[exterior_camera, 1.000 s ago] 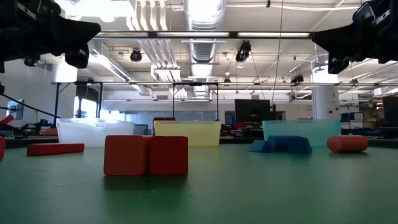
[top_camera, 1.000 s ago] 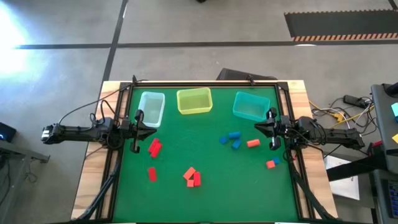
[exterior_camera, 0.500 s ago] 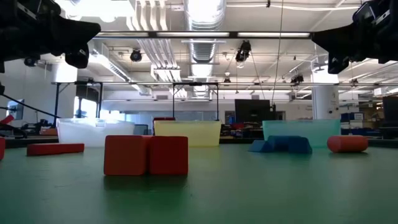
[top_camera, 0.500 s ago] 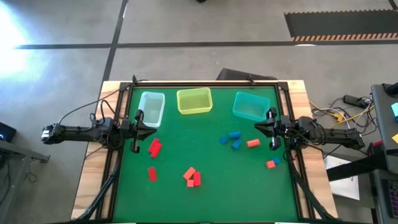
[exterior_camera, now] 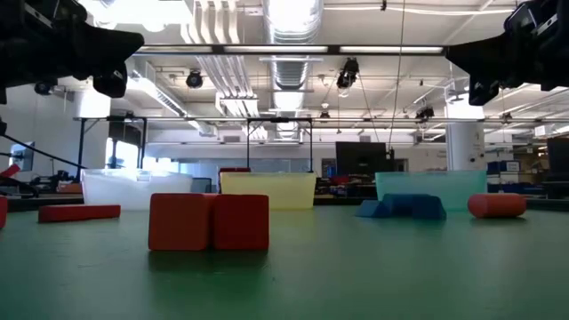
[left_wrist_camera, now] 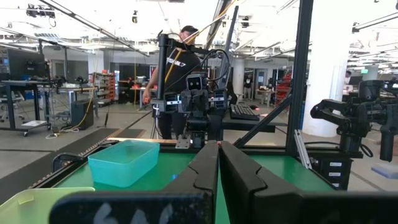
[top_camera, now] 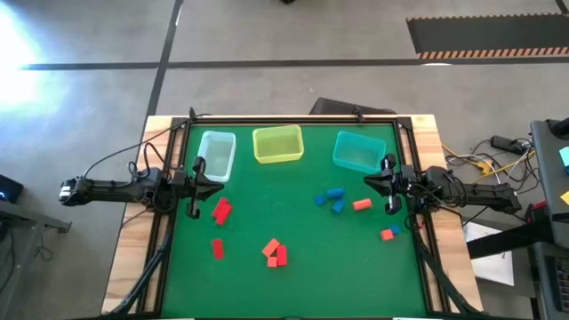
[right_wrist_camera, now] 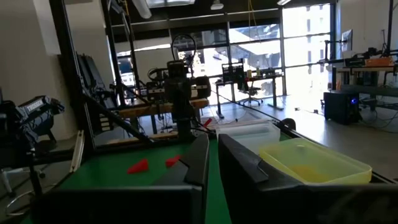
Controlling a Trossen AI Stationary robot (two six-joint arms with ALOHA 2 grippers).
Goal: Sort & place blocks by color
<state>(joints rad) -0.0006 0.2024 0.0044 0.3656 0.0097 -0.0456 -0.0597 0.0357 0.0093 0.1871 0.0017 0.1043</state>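
Small blocks lie flat on the green mat. Red blocks [top_camera: 220, 211] sit near my left gripper, one red block [top_camera: 218, 249] lies nearer the near edge, and a red cluster [top_camera: 275, 252] [exterior_camera: 209, 221] sits at centre near. Blue blocks [top_camera: 331, 199] and an orange-red block [top_camera: 361, 204] lie near my right gripper; another orange-red and blue pair [top_camera: 389, 233] lies by the right edge. My left gripper [top_camera: 220, 186] [left_wrist_camera: 219, 149] hovers shut at the left edge. My right gripper [top_camera: 366, 181] [right_wrist_camera: 212, 140] hovers shut at the right edge. Neither touches a block.
Three bins stand along the far edge: clear bin [top_camera: 216, 153], yellow bin [top_camera: 278, 144], teal bin [top_camera: 357, 151]. A black frame [top_camera: 293, 117] borders the mat. Bare mat lies between the block groups. A person [left_wrist_camera: 180, 62] stands in the room beyond the table.
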